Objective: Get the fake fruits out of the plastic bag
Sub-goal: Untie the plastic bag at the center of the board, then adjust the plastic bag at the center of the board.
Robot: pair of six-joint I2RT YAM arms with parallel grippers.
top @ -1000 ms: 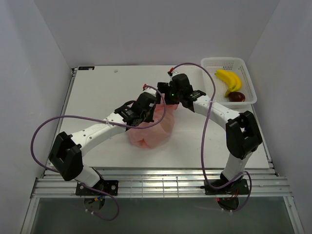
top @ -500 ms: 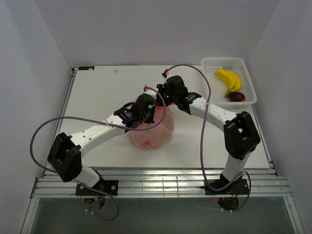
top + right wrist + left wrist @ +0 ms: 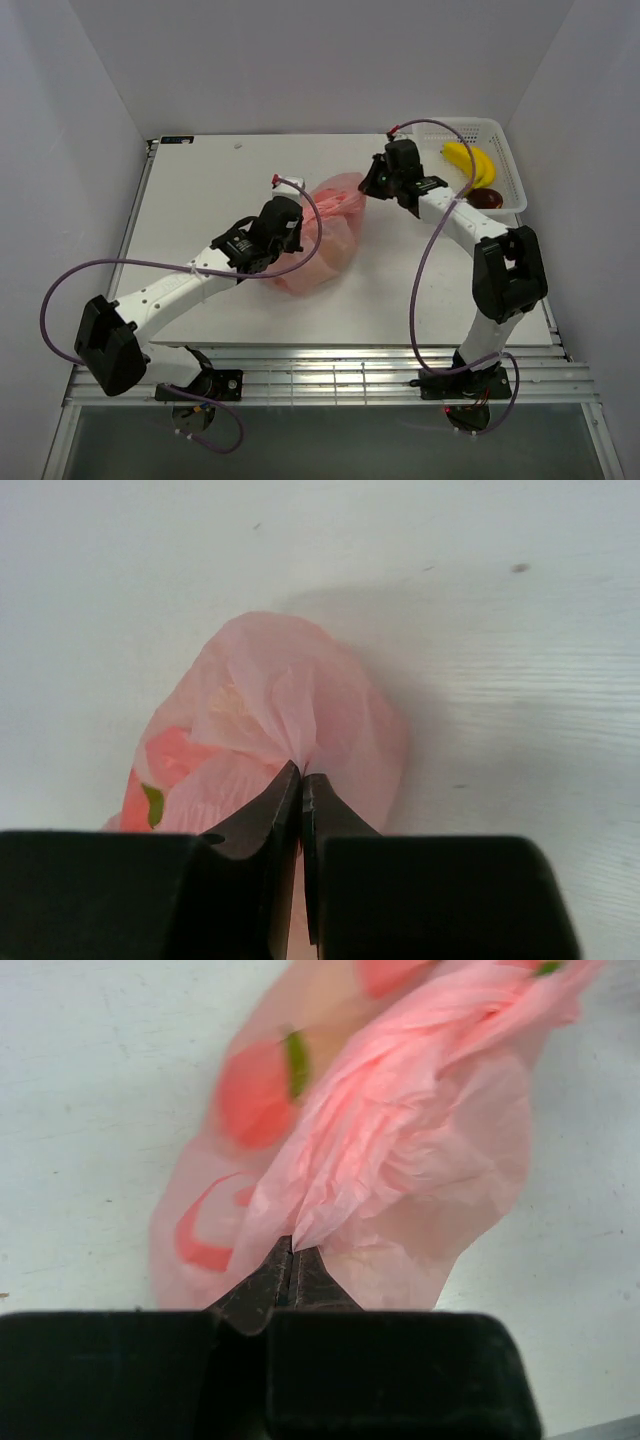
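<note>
Top view: the plastic bag [image 3: 325,235] is held up over the table [image 3: 200,190] between the two arms, drawn out from a bulging lower part near the left arm up to a thin corner at the right. The left end effector [image 3: 287,222] is at the bag's left side and the right end effector [image 3: 371,185] at its upper right tip. The white basket [image 3: 455,127] at the far right corner holds bananas [image 3: 470,162] and a dark red fruit [image 3: 487,198]. None of the fake fruits can be made out through the bag from here.

Left wrist view: the left end effector [image 3: 293,1252] is pinched closed on a gathered fold of the plastic bag [image 3: 400,1140], with film fanning away from the tips.

Right wrist view: the right end effector [image 3: 301,775] is likewise clamped tight on a peak of the plastic bag [image 3: 280,715], which hangs in a rounded hump over the table.

The step in hand looks like stretching or tipping the bag to free its contents. I cannot tell which end is the mouth. To do it well, both pinches should stay firm on this thin, slippery film, and the arms should part slowly so it does not tear. The closed end should then be raised so the fruits roll toward the opening and onto the table.
</note>
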